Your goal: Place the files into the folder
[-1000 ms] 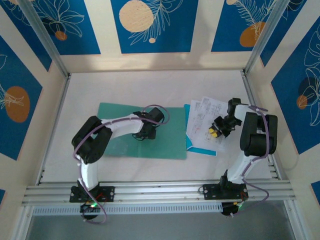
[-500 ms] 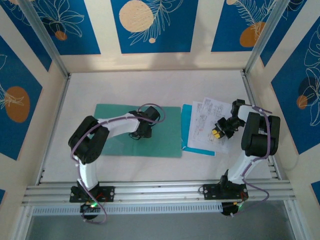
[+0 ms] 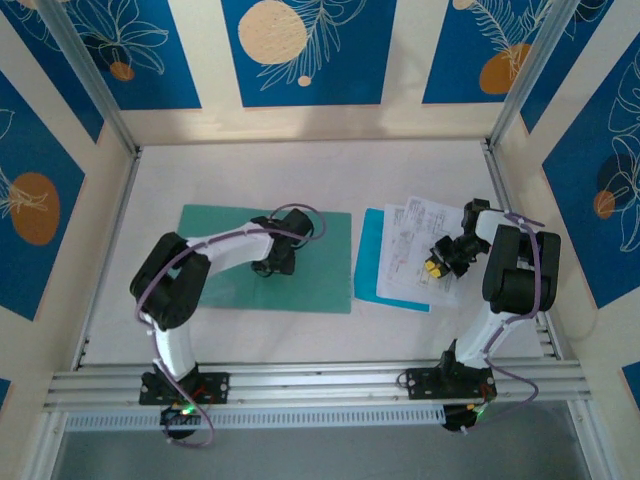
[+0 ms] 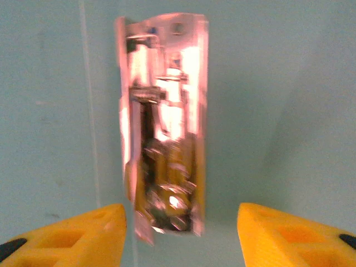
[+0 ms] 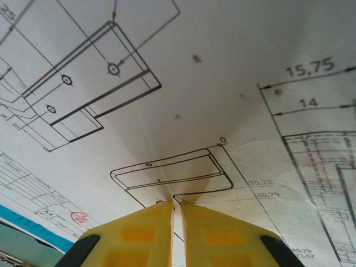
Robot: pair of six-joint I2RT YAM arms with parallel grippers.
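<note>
Tabletop (image 3: 300, 170) white under folder (image 3: 322, 272), walls (image 3: 300, 50) blue-patterned

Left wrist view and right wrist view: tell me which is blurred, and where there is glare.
Left wrist view: the metal clip on the folder is smeared, with pinkish-white glare washing out its detail; right wrist view: the drawings on the files are crisp, the right claw pinching them slightly soft.
</note>
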